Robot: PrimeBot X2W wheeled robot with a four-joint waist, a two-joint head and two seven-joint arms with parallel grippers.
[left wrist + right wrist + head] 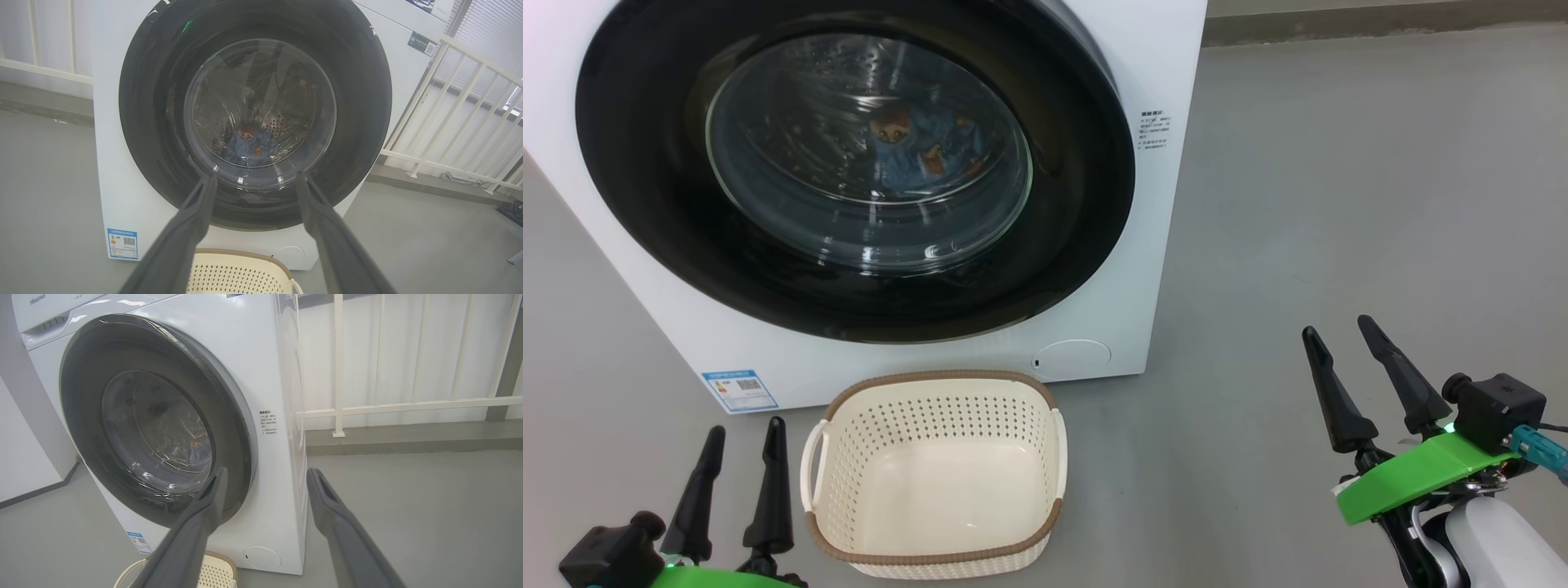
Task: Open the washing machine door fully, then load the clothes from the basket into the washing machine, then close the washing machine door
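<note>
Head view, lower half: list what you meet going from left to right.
left claw → basket → right claw

Glossy black washing machine door [670, 220]

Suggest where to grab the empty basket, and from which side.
Probably the white left handle of the basket, approached from its left by the open left hand. The loop stands off the basket's side, leaving a gap for one finger, and it faces that hand. The basket sits upright and empty.
</note>
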